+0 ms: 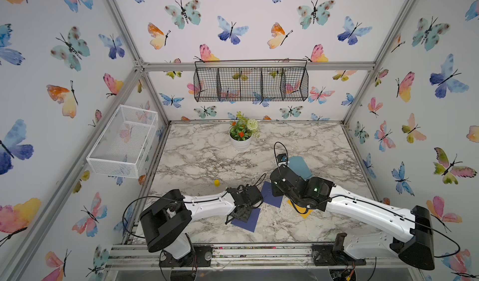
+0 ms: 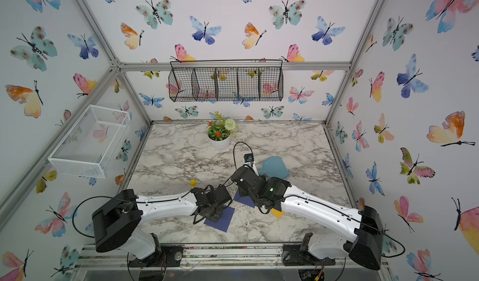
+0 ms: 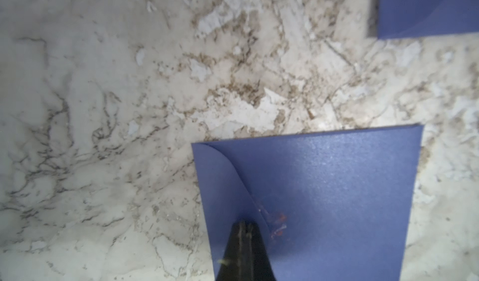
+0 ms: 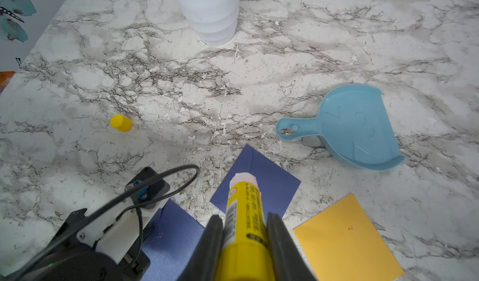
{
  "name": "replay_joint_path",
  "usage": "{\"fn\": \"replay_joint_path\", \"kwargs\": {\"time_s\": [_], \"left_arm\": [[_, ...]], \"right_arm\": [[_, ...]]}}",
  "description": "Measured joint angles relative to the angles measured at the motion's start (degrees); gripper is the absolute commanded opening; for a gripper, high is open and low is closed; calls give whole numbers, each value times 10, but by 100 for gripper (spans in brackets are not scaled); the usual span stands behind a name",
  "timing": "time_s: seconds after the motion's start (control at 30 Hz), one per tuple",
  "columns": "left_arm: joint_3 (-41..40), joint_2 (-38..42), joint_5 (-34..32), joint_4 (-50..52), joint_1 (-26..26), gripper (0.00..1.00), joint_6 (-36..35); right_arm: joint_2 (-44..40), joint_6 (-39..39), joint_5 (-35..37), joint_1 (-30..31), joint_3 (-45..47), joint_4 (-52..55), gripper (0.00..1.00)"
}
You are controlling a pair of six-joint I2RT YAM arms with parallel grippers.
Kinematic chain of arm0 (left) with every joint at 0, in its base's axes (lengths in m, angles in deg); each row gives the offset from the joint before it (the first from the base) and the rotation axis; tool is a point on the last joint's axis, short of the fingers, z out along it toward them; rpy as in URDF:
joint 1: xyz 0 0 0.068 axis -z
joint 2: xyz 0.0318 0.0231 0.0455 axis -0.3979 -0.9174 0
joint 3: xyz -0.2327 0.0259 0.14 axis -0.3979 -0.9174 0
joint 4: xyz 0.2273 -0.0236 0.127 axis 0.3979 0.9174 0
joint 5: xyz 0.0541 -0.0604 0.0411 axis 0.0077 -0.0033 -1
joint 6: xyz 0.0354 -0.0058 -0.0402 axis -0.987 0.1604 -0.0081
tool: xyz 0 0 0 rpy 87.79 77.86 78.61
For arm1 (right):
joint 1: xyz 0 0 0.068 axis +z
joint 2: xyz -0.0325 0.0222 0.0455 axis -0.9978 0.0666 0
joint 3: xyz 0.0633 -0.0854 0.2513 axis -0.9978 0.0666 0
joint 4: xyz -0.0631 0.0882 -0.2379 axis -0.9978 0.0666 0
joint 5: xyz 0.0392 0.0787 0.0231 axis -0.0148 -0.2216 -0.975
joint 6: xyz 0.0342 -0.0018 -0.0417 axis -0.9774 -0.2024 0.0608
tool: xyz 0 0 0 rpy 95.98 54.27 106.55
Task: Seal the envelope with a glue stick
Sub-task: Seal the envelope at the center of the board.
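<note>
Presses closed left gripper [image 3: 243,226] onto blue envelope [image 3: 337,189], seemingly pinning its flap [image 3: 220,176] for sealing; clamps right gripper [image 4: 245,216] around uncapped glue stick [image 4: 242,196].

Top views: right gripper [image 4: 245,217] hidden under own wrist, so glue stick [image 4: 243,202] is not visible there. Yellow envelope [image 1: 302,211] mostly covered by right arm [image 1: 363,209]; dustpan [image 1: 300,167] handle behind same arm.
Right wrist view: glue stick base and finger roots cut by picture edge; print on tube too blurred to read; plant pot [image 4: 210,15] cut by edge.
Left wrist view: left gripper [image 3: 243,226] blurred and cut by edge; blue envelope [image 3: 324,189] cut by edge; second blue envelope [image 3: 427,7] only corner part in picture; reddish smear [image 3: 278,225] beside flap, maybe glue, unclear.
</note>
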Motion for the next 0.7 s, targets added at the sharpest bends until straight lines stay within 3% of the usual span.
{"fn": "replay_joint_path", "kwargs": {"time_s": [0.33,0.7], "left_arm": [[4,7,-17,0,12,7,3],[-49,73,26,-32,-15,8,14]], "right_arm": [[0,0,0,0,0,4,3],[0,0,0,0,0,12,3]]}}
